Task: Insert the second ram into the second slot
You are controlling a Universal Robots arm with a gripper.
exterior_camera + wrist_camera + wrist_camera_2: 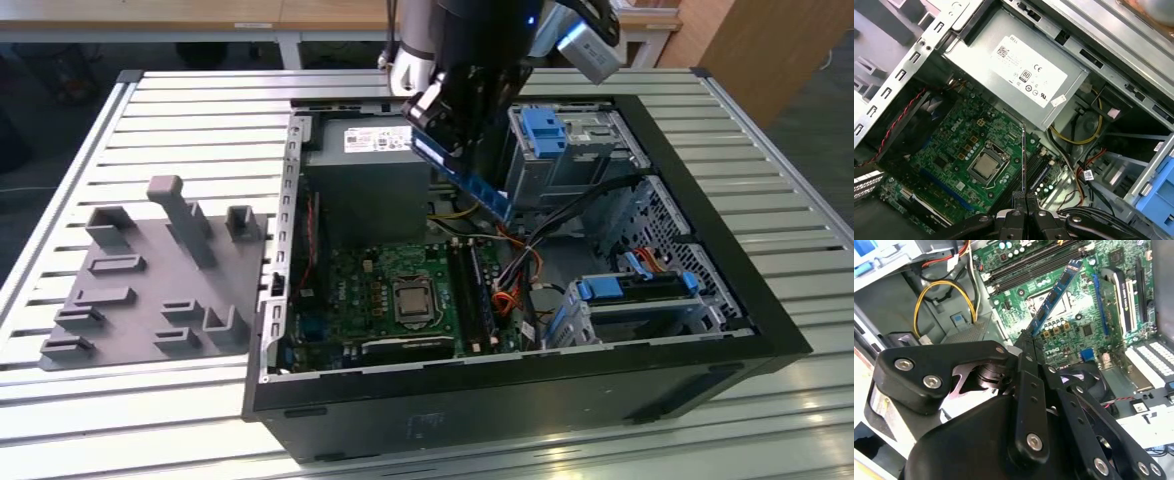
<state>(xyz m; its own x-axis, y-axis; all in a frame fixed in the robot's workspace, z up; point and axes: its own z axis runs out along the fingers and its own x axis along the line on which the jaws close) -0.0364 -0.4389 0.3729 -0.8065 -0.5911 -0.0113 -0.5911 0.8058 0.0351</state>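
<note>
Gripper (1026, 337) tips are clamped tight near the middle of the second ram (1056, 295). The rest of the blue-green stick juts free, probably so its contact edge can meet a socket unobstructed. In the exterior view the stick slopes down toward that view's right, hanging above the motherboard (340, 290) and clear of the black memory slots (1039, 265) beside the CPU socket (985, 167); it is not seated. Which slot is the second I cannot tell. Around the board is the open computer case (534, 360), with its power supply (1019, 65) and blue drive-bay tabs (545, 128). The case lies on a slatted metal table (174, 120) beside a grey fixture block (147, 290); wooden furniture (747, 30) stands behind.
</note>
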